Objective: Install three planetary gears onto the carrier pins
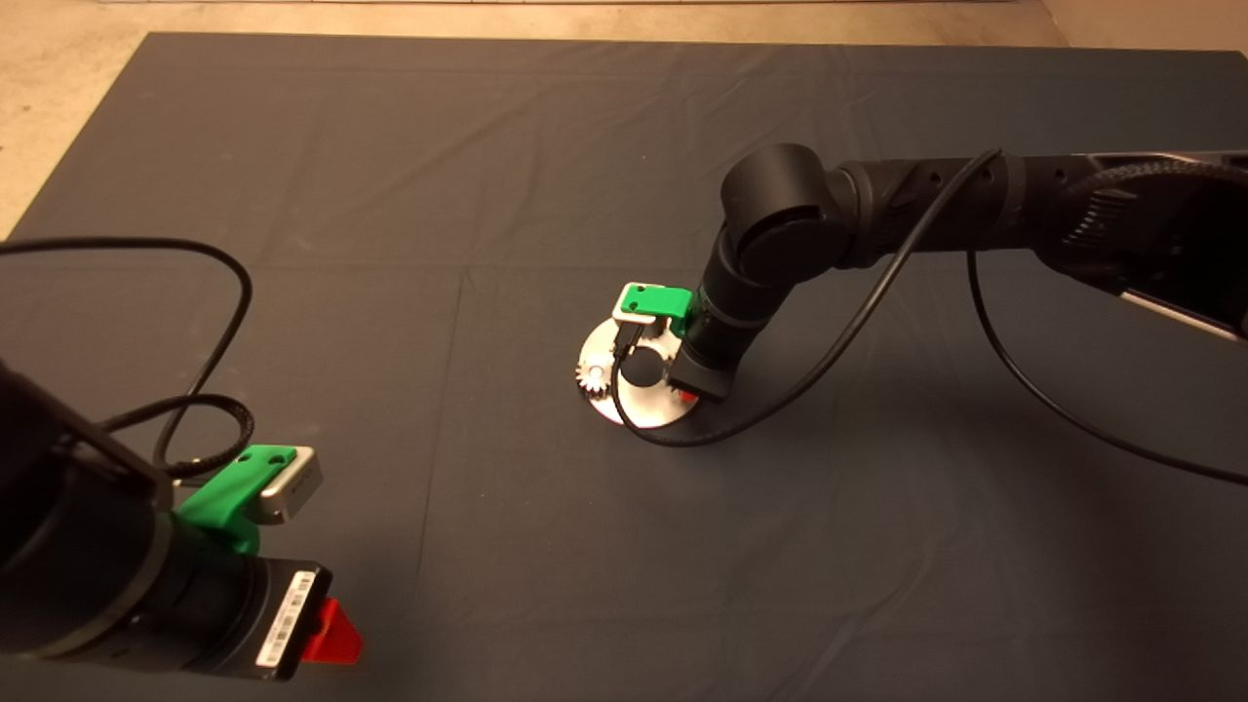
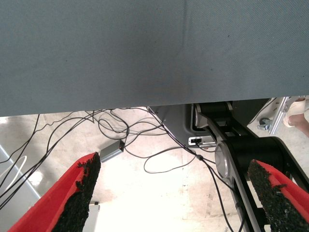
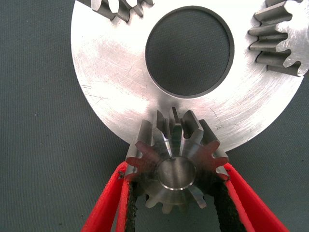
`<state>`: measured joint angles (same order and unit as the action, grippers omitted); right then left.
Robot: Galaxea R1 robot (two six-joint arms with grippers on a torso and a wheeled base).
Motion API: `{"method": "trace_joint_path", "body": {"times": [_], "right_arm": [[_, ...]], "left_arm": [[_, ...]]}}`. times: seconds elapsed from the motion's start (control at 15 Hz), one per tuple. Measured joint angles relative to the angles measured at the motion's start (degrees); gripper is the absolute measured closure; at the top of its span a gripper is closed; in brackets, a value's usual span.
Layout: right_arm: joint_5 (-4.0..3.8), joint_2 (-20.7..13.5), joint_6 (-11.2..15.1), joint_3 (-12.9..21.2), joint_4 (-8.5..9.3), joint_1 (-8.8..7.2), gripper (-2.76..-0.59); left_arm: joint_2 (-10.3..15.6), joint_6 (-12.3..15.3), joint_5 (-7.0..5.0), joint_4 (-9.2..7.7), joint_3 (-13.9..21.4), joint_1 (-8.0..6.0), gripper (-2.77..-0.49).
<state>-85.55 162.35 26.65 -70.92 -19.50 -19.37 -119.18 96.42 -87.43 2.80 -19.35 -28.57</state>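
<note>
Dark mat (image 1: pixel 390 390), pale floor (image 1: pixel 58 78), loose cables (image 2: pixel 120 135)

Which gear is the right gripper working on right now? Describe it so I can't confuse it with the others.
Find the shiny disc on the dark mat. Two gears sit on it; yours is the third gear, held above the rim, the only one between the right gripper's red fingers.

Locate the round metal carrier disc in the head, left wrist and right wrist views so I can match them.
Head view: the disc lies on the mat near the centre, partly under the right gripper.
Left wrist view: not in it; only mat, cables and floor show.
Right wrist view: the disc fills the upper part, beyond the gear between the red fingers.
Shared landmark: the disc's large centre hole.
</note>
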Motion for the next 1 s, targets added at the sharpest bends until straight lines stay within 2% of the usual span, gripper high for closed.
{"method": "trace_joint_path", "body": {"times": [0.6,1.0], "right_arm": [[0.02,0.0,0.0,0.3,-0.11,0.09,-0.94],[0.05,-1.0,0.2,2.4,-0.22,0.49,-0.94]], "left_arm": [[0.0,0.0,0.0,0.0,0.0,0.0,-2.17],[0.0,0.0,0.02,0.0,0.0,0.0,-2.17]]}}
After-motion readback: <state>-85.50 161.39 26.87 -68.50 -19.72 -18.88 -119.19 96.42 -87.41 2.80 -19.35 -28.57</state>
